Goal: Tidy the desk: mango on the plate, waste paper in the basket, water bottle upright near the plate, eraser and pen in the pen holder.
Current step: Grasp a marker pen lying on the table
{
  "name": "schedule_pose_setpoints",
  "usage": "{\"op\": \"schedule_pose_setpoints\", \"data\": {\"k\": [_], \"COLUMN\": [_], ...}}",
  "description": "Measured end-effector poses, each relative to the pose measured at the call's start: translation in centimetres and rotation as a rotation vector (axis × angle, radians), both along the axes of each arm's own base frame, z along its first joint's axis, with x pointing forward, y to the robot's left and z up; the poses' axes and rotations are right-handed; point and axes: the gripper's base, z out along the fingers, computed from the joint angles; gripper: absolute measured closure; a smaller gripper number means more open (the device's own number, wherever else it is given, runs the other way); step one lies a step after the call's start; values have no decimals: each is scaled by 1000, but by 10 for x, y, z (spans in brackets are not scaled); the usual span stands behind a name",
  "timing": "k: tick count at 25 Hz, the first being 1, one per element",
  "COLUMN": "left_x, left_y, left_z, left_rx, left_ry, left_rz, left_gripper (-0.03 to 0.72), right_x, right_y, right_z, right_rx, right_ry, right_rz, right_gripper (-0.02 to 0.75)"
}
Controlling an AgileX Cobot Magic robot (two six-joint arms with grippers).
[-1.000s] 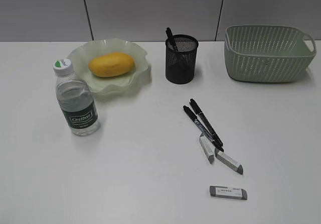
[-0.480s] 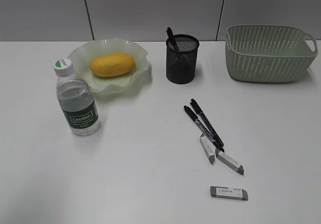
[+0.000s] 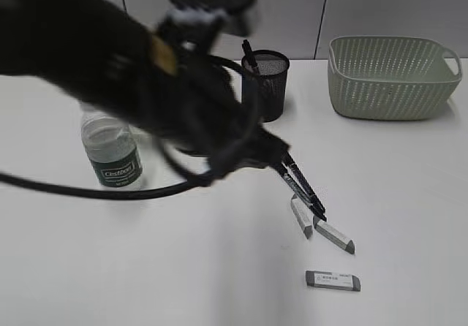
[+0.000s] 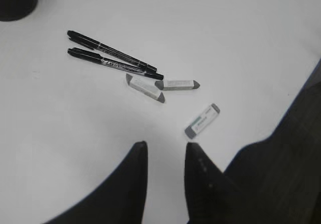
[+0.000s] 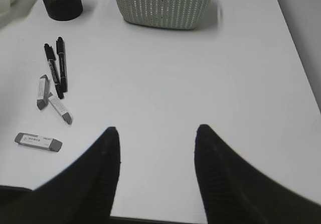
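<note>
White tabletop [image 3: 409, 194] runs back to a grey panelled wall, and across the exterior view a blurred black left arm [image 3: 131, 85] stretches from the upper left toward the middle, hiding the plate and the mango almost entirely. The water bottle [image 3: 111, 153] stands upright just under that arm, so a low pass of the arm could tip it. Two black pens [image 4: 113, 59] lie side by side, nearly touching, with two grey-tipped erasers [image 4: 160, 86] right at their tips and a third eraser [image 4: 201, 120] a little apart. The left gripper [image 4: 165, 151] hangs above this cluster with its fingers apart by a narrow gap and nothing between them; that gap looks tight for a pen lying flat, and closing on one would likely nudge its neighbour or roll it away. The crowding also risks catching an eraser along with a pen. The pen holder [image 3: 265, 85] already has a pen leaning inside, which could block a second one. The right gripper [image 5: 158, 153] hovers wide open and empty over bare tabletop, the basket [image 5: 163, 3] well beyond it. No waste paper shows; whether it is in the basket I cannot tell.
</note>
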Motion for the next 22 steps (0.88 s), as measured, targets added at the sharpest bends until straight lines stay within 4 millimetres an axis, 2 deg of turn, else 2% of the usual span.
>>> {"op": "schedule_pose_setpoints", "data": {"k": [2,6,8,10,13,15,18,22], "left_x": [27,77,96,113,131,139,147,151], "left_y": [-32,-72,-88,-100,-108,-107,-107,-107], "left_z": [-33,-81,-96,-107,-131,-142,-147,-149], "left_rx": [35,55,31,-15,4,80,135,114], "left_ry": [65,157,209,269,335,331,296,280], "left_rz": [88,202,272,386,543,615,692,760], "left_gripper": [449,283,252,254,292,316,329,335], "right_x": [0,0,0,0,0,0,0,0], "right_y": [0,0,0,0,0,0,0,0], "right_z": [0,0,0,0,0,0,0,0], "right_rx": [0,0,0,0,0,0,0,0], "right_ry": [0,0,0,0,0,0,0,0], "right_rz": [0,0,0,0,0,0,0,0], "right_gripper": [345,345,345,345,345,345,345,345]}}
